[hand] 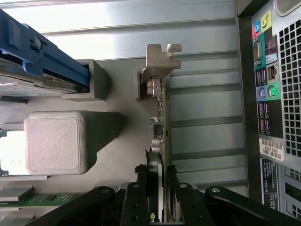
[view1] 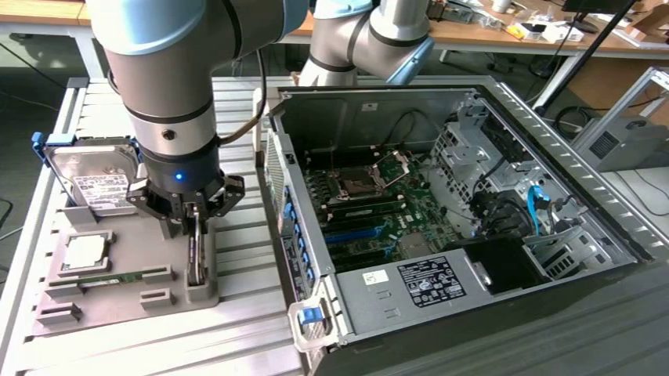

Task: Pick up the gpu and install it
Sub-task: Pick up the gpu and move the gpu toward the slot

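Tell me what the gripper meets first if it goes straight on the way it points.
The gpu, standing on edge in the grey holder directly under the gripper; whether they already touch is unclear.

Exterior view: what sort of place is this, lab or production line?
Probably a robotics lab or workshop: an opened PC case on a slatted metal table, a robot arm over a grey parts fixture, cluttered wooden desks behind.
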Action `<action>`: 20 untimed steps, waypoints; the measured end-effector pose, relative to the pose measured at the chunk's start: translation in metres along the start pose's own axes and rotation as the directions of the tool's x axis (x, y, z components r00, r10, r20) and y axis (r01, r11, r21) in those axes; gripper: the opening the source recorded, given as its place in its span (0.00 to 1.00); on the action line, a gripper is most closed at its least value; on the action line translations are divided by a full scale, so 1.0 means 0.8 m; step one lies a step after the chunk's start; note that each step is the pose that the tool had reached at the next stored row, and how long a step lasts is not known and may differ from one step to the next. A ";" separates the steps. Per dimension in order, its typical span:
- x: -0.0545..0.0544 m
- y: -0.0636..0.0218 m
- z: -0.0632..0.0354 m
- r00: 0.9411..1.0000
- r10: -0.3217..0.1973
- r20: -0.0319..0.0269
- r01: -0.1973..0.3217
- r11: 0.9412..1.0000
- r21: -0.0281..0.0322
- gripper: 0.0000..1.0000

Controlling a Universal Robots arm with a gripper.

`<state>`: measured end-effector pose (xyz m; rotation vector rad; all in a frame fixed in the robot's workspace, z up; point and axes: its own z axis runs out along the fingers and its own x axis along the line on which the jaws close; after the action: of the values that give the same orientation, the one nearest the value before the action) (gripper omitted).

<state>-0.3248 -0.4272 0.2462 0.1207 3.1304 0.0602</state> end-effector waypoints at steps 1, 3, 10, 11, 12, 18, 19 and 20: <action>0.000 0.000 0.000 1.000 0.000 0.000 0.000 1.000 0.000 0.27; 0.000 0.000 0.000 1.000 0.000 0.000 0.000 1.000 0.000 0.27; 0.000 0.000 -0.008 1.000 0.000 0.000 0.000 1.000 0.000 0.27; 0.000 0.000 -0.011 1.000 0.000 0.000 0.000 1.000 0.000 0.27; 0.000 0.001 -0.015 1.000 0.000 0.000 0.000 1.000 0.000 0.27; 0.000 0.001 -0.028 1.000 0.000 0.000 0.000 1.000 0.000 0.27; 0.000 0.001 -0.030 1.000 0.000 0.000 0.000 1.000 0.000 0.27; 0.000 0.001 -0.032 1.000 0.000 0.000 0.000 1.000 0.000 0.27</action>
<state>-0.3248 -0.4272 0.2718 0.1208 3.1304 0.0602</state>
